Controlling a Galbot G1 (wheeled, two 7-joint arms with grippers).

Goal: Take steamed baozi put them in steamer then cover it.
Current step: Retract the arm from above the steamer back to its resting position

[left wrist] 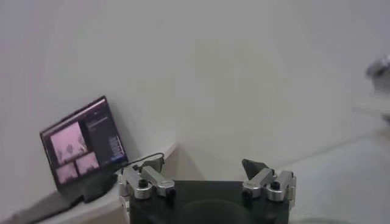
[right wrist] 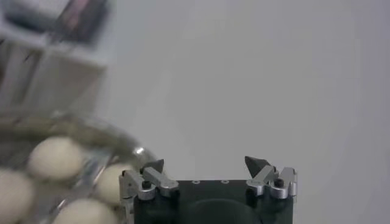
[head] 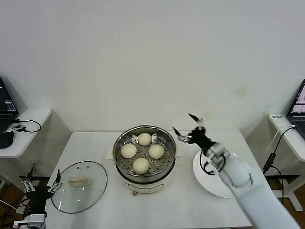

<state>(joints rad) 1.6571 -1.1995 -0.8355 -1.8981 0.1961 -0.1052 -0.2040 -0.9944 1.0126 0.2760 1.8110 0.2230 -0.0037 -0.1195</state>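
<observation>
All four buns sit in the steamer, just left of the released, empty right hand. Remaining: the lid lies on the counter, beside the released left hand.

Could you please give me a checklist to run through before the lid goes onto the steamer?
1. All four buns inside the steamer: ok.
2. Plate on the robot's right holds no buns: ok, as far as visible; the arm hides part of it.
3. Right end effector open and holding nothing, beside the steamer's right rim: ok.
4. Lid flat on the table, left of the steamer, handle up: ok.
5. Left end effector open, holding nothing, off the table's left edge near the lid: ok.
6. Space above the steamer free: ok.
</observation>
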